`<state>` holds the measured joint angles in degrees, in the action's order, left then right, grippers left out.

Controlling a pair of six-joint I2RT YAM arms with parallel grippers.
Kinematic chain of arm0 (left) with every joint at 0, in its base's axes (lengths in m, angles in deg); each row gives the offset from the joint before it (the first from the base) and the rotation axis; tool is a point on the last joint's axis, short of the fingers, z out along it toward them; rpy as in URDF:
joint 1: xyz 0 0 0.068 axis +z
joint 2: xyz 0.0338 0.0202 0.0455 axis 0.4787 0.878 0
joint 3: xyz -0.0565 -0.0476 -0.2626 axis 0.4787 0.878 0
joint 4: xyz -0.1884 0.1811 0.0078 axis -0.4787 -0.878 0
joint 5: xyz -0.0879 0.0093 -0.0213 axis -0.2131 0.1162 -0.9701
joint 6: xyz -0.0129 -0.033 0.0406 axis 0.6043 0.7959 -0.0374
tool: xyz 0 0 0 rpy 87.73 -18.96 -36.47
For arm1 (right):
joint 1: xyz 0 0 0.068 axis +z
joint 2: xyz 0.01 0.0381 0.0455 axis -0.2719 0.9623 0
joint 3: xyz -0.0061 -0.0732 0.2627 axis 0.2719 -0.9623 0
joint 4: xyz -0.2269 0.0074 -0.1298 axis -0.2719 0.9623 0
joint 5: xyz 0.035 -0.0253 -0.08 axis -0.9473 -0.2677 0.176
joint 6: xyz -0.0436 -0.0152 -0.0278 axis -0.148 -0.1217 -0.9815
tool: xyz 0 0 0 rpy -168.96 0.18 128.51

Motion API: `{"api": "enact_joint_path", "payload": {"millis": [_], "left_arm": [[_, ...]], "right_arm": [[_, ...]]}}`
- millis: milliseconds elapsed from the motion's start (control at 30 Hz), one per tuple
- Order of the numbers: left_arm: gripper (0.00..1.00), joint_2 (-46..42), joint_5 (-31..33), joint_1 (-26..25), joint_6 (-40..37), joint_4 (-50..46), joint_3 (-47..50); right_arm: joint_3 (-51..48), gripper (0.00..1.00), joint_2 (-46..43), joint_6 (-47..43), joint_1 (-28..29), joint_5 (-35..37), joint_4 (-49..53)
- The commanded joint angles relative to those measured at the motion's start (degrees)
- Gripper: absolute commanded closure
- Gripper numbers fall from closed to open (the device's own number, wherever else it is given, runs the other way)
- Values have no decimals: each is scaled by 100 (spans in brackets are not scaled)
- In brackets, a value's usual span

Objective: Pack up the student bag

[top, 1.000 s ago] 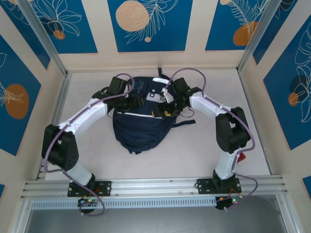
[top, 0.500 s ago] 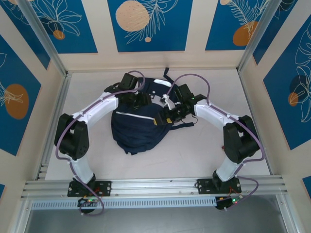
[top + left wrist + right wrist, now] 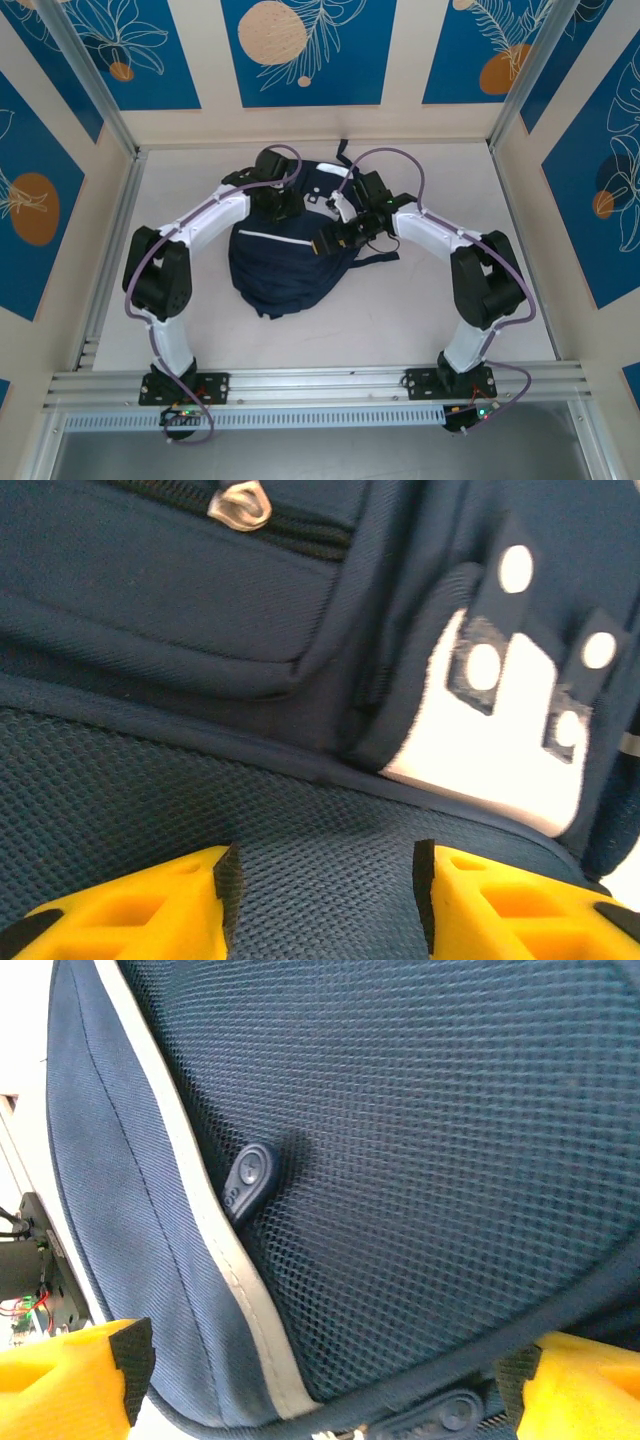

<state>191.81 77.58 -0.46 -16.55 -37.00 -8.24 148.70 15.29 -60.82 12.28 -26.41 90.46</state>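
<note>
So over that last second you pulled both arms in tight on the student bag [image 3: 285, 255], which sat on the tabletop [image 3: 420, 310] around the middle, toward the far edge, top loop pointing at the far wall. Your left gripper [image 3: 325, 878] had stayed near the bag's top, a little left of centre. Its fingers had narrowed but were still partway apart over the mesh panel, with nothing pinched that I could see. A zipper pull [image 3: 240, 502] and the white patch [image 3: 490, 750] sat just beyond it. Your right gripper [image 3: 325, 1365] had crept in over the bag's right side with its fingers spread wide. The mesh, the grey piping [image 3: 230, 1260] and another pull tab [image 3: 248, 1180] sat right in front of it, not grasped. The bag had mostly kept its shape between the arms. My read is you were still hunting for the opening, so the actual packing hadn't started.
</note>
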Motion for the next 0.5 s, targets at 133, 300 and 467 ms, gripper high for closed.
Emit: {"api": "enact_joint_path", "payload": {"millis": [133,300,467], "left_arm": [[53,379,493,-48,508,-474,-202],[54,545,612,-51,591,-670,-285],[55,631,515,-52,600,-666,-331]], "right_arm": [[-315,13,-192,-302,261,-616,140],[-931,17,-798,-197,374,-594,3],[-1168,35,-1131,-118,412,-155,-252]]}}
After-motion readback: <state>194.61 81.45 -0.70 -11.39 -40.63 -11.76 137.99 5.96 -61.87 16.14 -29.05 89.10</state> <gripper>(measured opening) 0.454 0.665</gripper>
